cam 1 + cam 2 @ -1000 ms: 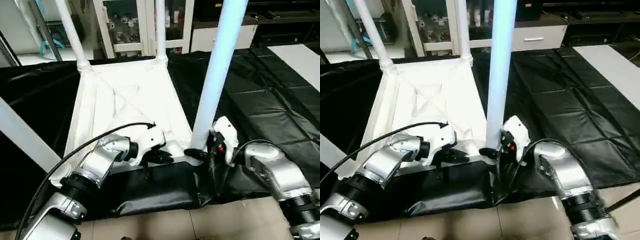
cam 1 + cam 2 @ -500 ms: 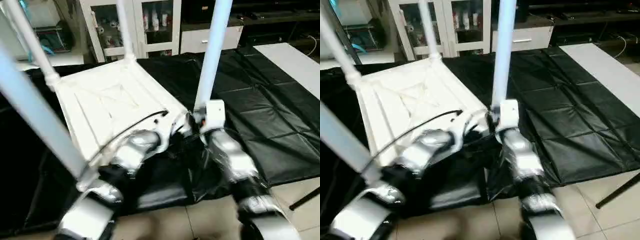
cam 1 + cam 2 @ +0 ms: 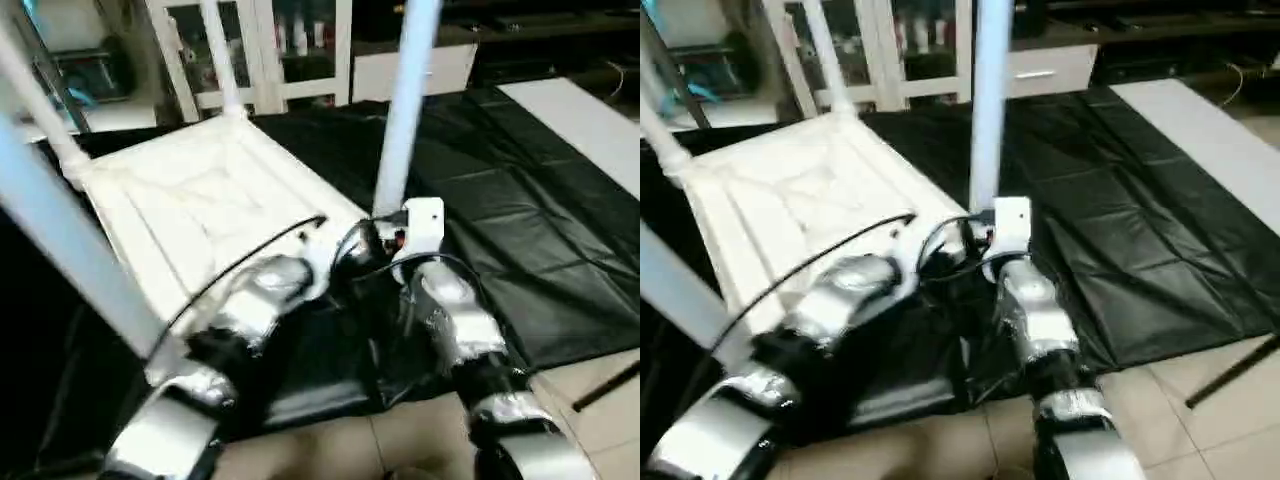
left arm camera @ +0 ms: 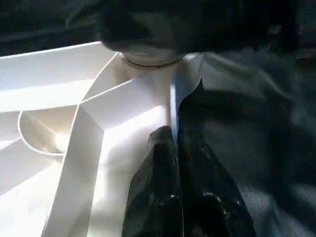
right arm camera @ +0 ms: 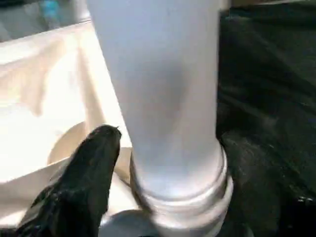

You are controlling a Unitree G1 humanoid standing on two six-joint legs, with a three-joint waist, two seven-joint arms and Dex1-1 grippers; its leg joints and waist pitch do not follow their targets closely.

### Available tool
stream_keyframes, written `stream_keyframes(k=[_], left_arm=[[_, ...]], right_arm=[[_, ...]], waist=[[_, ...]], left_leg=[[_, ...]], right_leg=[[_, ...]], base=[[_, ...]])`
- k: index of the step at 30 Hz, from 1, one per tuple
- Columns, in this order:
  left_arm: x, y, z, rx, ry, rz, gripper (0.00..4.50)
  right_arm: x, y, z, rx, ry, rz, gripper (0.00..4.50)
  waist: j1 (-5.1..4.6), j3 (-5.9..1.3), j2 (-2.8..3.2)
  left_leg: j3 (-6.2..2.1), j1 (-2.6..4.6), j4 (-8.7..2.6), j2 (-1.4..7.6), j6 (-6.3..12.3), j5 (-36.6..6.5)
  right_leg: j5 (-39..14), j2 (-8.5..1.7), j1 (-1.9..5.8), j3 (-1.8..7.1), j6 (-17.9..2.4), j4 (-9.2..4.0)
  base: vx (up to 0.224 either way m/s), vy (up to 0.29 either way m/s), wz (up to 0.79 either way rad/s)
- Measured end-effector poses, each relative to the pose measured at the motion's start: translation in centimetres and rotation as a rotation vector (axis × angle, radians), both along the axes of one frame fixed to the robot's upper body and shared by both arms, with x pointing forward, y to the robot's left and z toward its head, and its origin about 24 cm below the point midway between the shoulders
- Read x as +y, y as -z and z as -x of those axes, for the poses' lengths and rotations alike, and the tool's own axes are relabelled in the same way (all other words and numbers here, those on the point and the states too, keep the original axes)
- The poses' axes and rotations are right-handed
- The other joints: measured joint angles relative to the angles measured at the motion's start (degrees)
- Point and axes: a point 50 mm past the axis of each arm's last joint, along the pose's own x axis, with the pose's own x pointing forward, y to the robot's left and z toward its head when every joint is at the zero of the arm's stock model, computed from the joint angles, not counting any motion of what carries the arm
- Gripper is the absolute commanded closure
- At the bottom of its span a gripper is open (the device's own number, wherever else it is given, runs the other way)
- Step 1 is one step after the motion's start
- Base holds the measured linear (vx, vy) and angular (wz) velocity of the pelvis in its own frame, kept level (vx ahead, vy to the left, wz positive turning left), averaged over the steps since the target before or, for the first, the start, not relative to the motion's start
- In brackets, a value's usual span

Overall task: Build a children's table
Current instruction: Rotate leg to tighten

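Both grippers at the near right corner of the upturned children's table

The white plastic rectangular tabletop (image 3: 190, 205) lies ribbed underside up on the black-covered table (image 3: 520, 220), left of centre in the head views, with white tapered tube legs standing in its corner sockets. The left gripper (image 4: 174, 148) has its jaws clenched on the thin white rim wall at that corner; the right gripper (image 5: 163, 148) sits at the foot of the near right leg (image 3: 402, 110), one black finger (image 5: 91, 163) beside the collar (jaws' state cannot be told)
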Motion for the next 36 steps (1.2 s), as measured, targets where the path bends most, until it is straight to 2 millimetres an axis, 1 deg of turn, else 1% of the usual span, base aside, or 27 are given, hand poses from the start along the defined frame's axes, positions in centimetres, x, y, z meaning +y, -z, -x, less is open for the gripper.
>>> stream_keyframes(k=[1,2,4,5,6,7,8,12,15,20,21,24,25,26,29,30,31,32,35,36], left_arm=[[0.2,0.0,0.2,0.000,0.022,0.000,4.50],[0.4,0.0,0.4,0.005,0.046,0.000,4.50],[1.1,-0.1,1.0,0.023,0.113,0.003,4.50],[1.4,-0.2,1.3,0.034,0.152,0.005,4.50],[2.0,-0.2,1.9,0.055,0.206,0.009,4.50],[2.3,-0.2,2.2,0.065,0.238,0.014,4.50],[2.6,-0.3,2.3,0.074,0.263,0.005,4.50],[3.1,-0.3,3.8,0.162,0.403,0.020,4.50],[3.3,-0.3,4.0,0.184,0.427,0.013,4.50],[3.3,-0.3,4.0,0.190,0.429,0.011,4.50],[3.3,-0.3,4.1,0.191,0.430,0.012,4.50],[3.2,-0.3,4.1,0.196,0.432,0.012,4.50],[3.2,-0.4,4.1,0.198,0.431,0.012,4.50],[3.2,-0.4,4.1,0.198,0.431,0.012,4.50],[3.2,-0.3,4.1,0.198,0.427,0.011,4.50],[3.2,-0.3,4.1,0.198,0.426,0.011,4.50],[3.2,-0.3,4.1,0.198,0.426,0.011,4.50],[3.2,-0.3,4.1,0.199,0.426,0.011,4.50],[3.2,-0.3,4.1,0.199,0.425,0.011,4.50],[3.3,-0.3,4.1,0.200,0.425,0.010,4.50]], right_arm=[[-0.1,-0.4,0.1,-0.009,-0.037,-0.001,0.66],[-0.3,-0.8,0.2,-0.021,-0.078,0.011,0.49],[-1.5,-1.2,0.9,-0.029,-0.201,0.087,0.33],[-2.3,-1.1,1.3,-0.016,-0.256,0.123,0.24],[-3.4,-0.6,2.0,0.021,-0.315,0.155,0.24],[-3.7,-0.4,2.3,0.036,-0.349,0.147,0.11],[-3.7,-0.3,2.6,0.049,-0.379,0.138,0.11],[-5.2,-0.1,4.8,0.126,-0.588,0.139,0.11],[-5.5,-0.2,5.3,0.151,-0.641,0.142,0.11],[-5.5,-0.2,5.3,0.154,-0.654,0.141,0.11],[-5.5,-0.3,5.3,0.154,-0.657,0.141,0.26],[-5.5,-0.3,5.3,0.154,-0.668,0.138,0.36],[-5.4,-0.3,5.3,0.154,-0.671,0.136,0.56],[-5.4,-0.3,5.3,0.154,-0.672,0.136,0.67],[-5.4,-0.3,5.4,0.155,-0.679,0.133,0.78],[-5.3,-0.3,5.4,0.155,-0.682,0.133,0.98],[-5.3,-0.3,5.4,0.156,-0.684,0.133,0.98],[-5.3,-0.3,5.4,0.156,-0.687,0.133,1.17],[-5.2,-0.2,5.5,0.157,-0.696,0.133,1.27],[-5.2,-0.2,5.5,0.157,-0.697,0.134,1.46]], waist=[[0.08,0.01,0.02],[0.26,0.02,0.03],[1.12,0.03,0.02],[1.59,0.04,0.00],[2.02,0.06,-0.03],[2.12,0.07,-0.03],[2.19,0.07,-0.03],[3.21,0.13,-0.01],[3.24,0.13,0.00],[3.15,0.13,-0.01],[3.15,0.13,0.00],[3.24,0.13,-0.01],[3.25,0.13,-0.01],[3.25,0.13,-0.01],[3.22,0.13,-0.01],[3.21,0.13,-0.01],[3.22,0.13,-0.01],[3.21,0.13,-0.01],[3.16,0.12,-0.01],[3.14,0.13,-0.01]], left_leg=[[0.01,0.00,-0.01,0.00,0.00,0.00],[0.02,-0.01,-0.01,0.00,-0.01,0.00],[0.04,-0.07,-0.01,-0.02,-0.02,-0.02],[0.07,-0.09,0.00,-0.03,0.01,-0.04],[0.08,-0.11,-0.01,-0.04,0.04,-0.05],[0.10,-0.10,-0.01,-0.03,0.04,-0.05],[0.10,-0.09,-0.01,-0.03,0.04,-0.05],[0.15,-0.10,-0.01,-0.06,0.05,-0.08],[0.18,-0.02,0.03,-0.06,0.04,-0.05],[0.20,0.02,0.05,-0.06,0.03,-0.04],[0.20,0.02,0.06,-0.06,0.03,-0.04],[0.20,0.00,0.05,-0.06,0.03,-0.04],[0.20,-0.01,0.05,-0.06,0.03,-0.04],[0.20,-0.01,0.05,-0.06,0.03,-0.04],[0.20,0.00,0.07,-0.06,0.04,-0.04],[0.20,0.00,0.08,-0.06,0.04,-0.04],[0.20,0.00,0.09,-0.06,0.04,-0.04],[0.20,0.00,0.09,-0.06,0.04,-0.04],[0.21,0.00,0.09,-0.06,0.04,-0.04],[0.21,0.01,0.09,-0.06,0.04,-0.04]], right_leg=[[0.00,0.00,-0.01,0.01,0.00,0.00],[0.00,0.00,-0.01,0.01,0.00,-0.01],[-0.01,-0.01,0.01,0.04,0.00,-0.09],[-0.01,-0.02,0.01,0.07,-0.01,-0.10],[-0.01,-0.03,0.01,0.07,-0.01,-0.12],[-0.02,-0.03,0.00,0.08,-0.01,-0.11],[-0.02,-0.03,-0.01,0.09,-0.01,-0.09],[-0.02,-0.07,-0.01,0.17,-0.01,-0.11],[-0.01,-0.06,0.01,0.25,-0.02,-0.01],[-0.01,-0.04,0.05,0.32,-0.01,0.00],[-0.01,-0.04,0.05,0.32,-0.02,0.00],[-0.01,-0.05,0.05,0.31,-0.02,-0.02],[-0.01,-0.05,0.05,0.30,-0.02,-0.02],[-0.01,-0.05,0.05,0.30,-0.02,-0.02],[-0.01,-0.04,0.05,0.30,-0.02,0.00],[-0.01,-0.05,0.05,0.31,-0.02,0.01],[-0.01,-0.05,0.05,0.31,-0.02,0.01],[-0.01,-0.04,0.05,0.31,-0.02,0.01],[-0.01,-0.04,0.05,0.31,-0.02,0.01],[-0.01,-0.04,0.05,0.31,-0.02,0.02]], base=[[0.000,0.000,0.00],[0.000,0.000,0.00],[0.000,0.000,0.00],[0.000,0.000,0.00],[0.000,0.000,0.00],[0.000,0.000,0.00],[0.000,0.000,0.00],[0.000,0.000,0.00],[0.000,0.000,0.00],[0.000,0.000,0.00],[0.000,0.000,0.00],[0.000,0.000,0.00],[0.000,0.000,0.00],[0.000,0.000,0.00],[0.000,0.000,0.00],[0.000,0.000,0.00],[0.000,0.000,0.00],[0.000,0.000,0.00],[0.000,0.000,0.00],[0.000,0.000,0.00]])
